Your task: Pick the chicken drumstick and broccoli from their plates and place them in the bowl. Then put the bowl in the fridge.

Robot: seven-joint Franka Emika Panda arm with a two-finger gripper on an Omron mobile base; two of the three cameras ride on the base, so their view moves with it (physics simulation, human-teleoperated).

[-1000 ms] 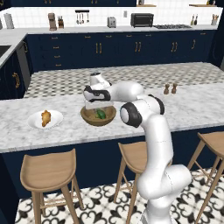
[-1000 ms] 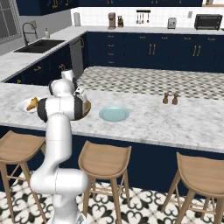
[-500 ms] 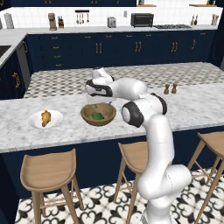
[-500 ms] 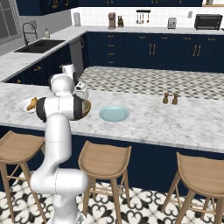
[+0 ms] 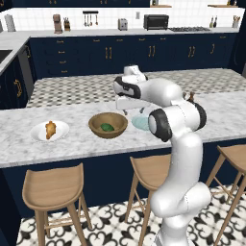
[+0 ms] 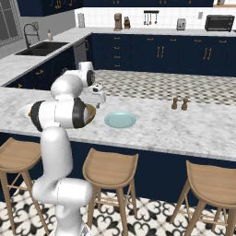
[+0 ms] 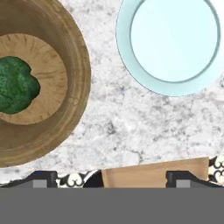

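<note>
A grey-veined marble island counter (image 5: 226, 113) is fronted by wooden stools (image 6: 110, 168) on a black-and-white patterned floor (image 5: 120, 226). Navy cabinets (image 6: 152, 55) with brass handles are lined along the white-tiled back wall (image 5: 103, 17), where a toaster oven (image 5: 155, 21) is placed.

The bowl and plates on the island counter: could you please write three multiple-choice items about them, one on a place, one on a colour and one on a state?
1. Where is the broccoli?
A. on the white plate
B. in the bowl
C. on the bare counter

2. What colour is the plate lying right of the bowl in the left base view?
A. pale blue-green
B. red
C. black

3. How is the gripper?
A. shut on the drumstick
B. shut on the bowl's rim
C. open, holding nothing

Answers:
1 B: the green floret lies on the bowl's wooden bottom in the hand view.
2 A: the hand view shows it pale blue-green and bare.
3 C: its fingertips stand wide apart above the counter, while the chicken drumstick lies on the white plate.
</note>
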